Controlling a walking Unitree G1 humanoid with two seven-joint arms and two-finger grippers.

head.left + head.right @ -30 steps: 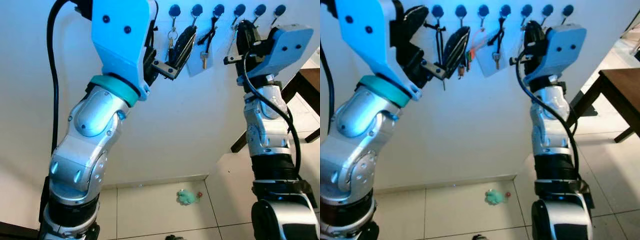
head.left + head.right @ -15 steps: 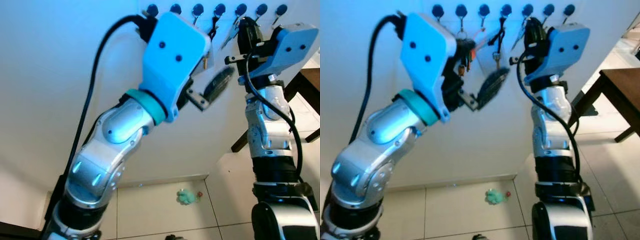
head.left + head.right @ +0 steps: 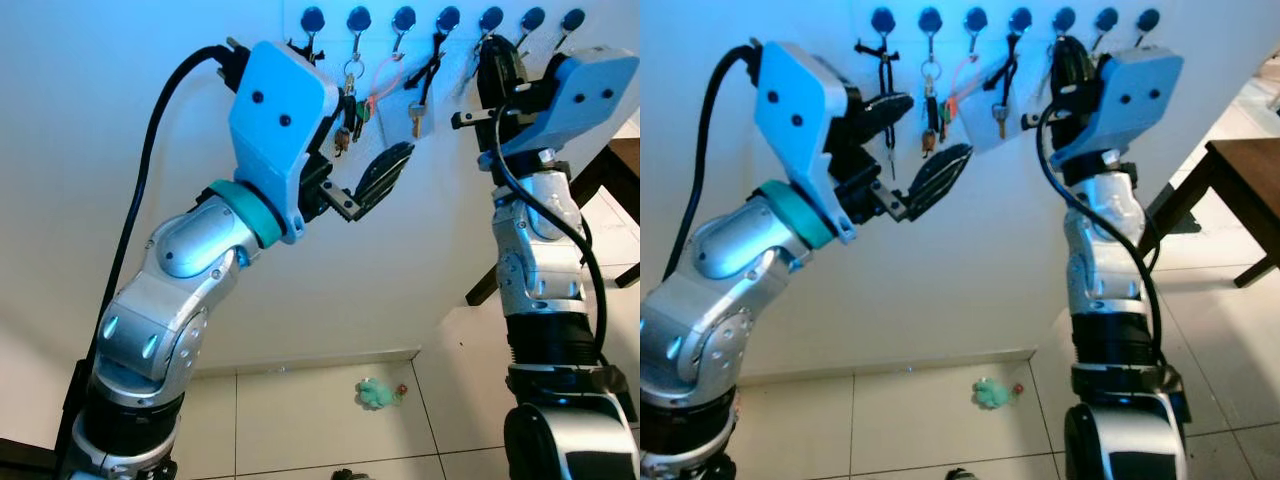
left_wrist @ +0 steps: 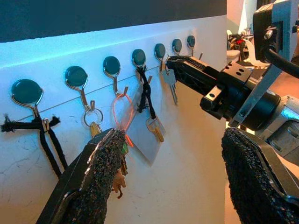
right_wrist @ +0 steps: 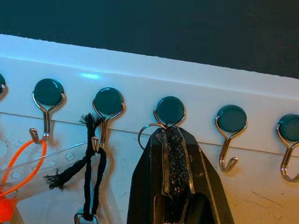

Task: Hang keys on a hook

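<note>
Hooks [image 5: 226, 149]: bright bent metal wire under glossy dark-teal round caps [image 5: 169, 109], on a matt white wall [image 3: 150, 60]. Left tool [image 4: 177, 182]: finger pads [image 4: 100, 179] coarse, gritty black. Right tool [image 5: 173, 140]: pinched on a thin shiny metal ring [image 5: 145, 133]. Cord [image 5: 91, 172]: frayed black fibre. Tag [image 4: 145, 140]: clear smooth plastic. Floor [image 3: 300, 420]: glossy pale tile.

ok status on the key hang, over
Right tool shut on key ring, up at hook. Left tool open, empty, below the hooks. Neighbouring hook bare.

no readable text, no labels, brands, nos. or signs legible in any view
</note>
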